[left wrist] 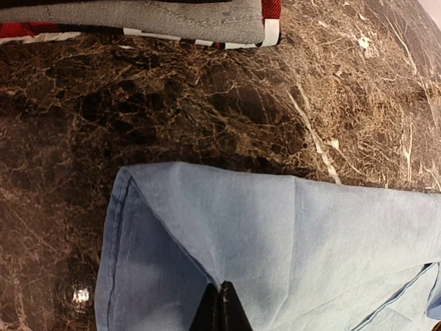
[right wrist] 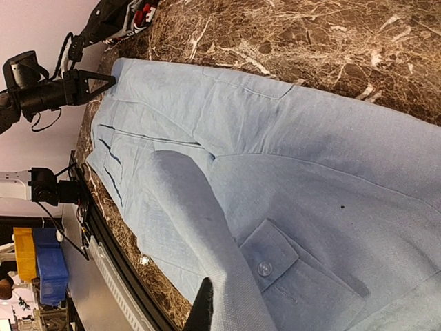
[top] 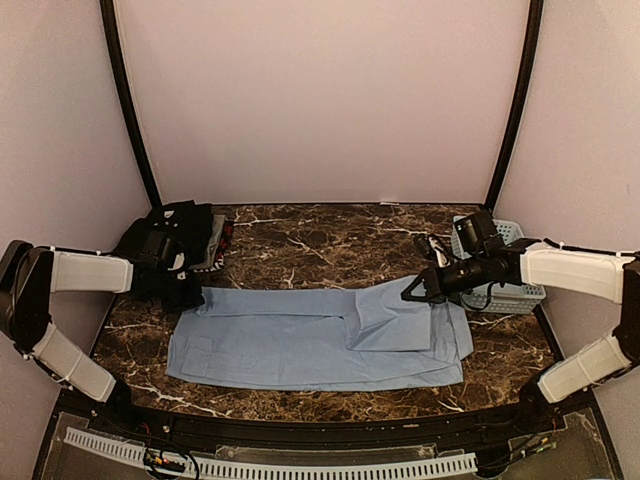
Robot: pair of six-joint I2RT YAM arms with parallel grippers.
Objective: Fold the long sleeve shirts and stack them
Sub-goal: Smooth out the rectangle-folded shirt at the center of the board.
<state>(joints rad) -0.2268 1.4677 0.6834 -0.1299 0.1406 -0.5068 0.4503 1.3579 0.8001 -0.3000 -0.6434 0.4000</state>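
Observation:
A light blue long sleeve shirt [top: 300, 345] lies flat across the middle of the marble table, folded lengthwise. My left gripper [top: 196, 298] is at its far left corner, and the left wrist view shows the jaws [left wrist: 222, 296] shut, pinching a ridge of the blue cloth [left wrist: 310, 234]. My right gripper [top: 409, 294] is over the shirt's right part, shut on a fold of the blue cloth [right wrist: 207, 227] that drapes over its one visible finger [right wrist: 204, 310]. A buttoned pocket flap [right wrist: 269, 258] lies beside that fold. A black shirt [top: 165, 232] sits folded at the back left.
Grey cloth with a red and white edge [left wrist: 172, 17] lies beside the black shirt [top: 215, 245]. A pale blue lattice basket [top: 505, 290] stands at the right edge, behind the right arm. The table's black front rim [top: 300, 425] runs just below the shirt.

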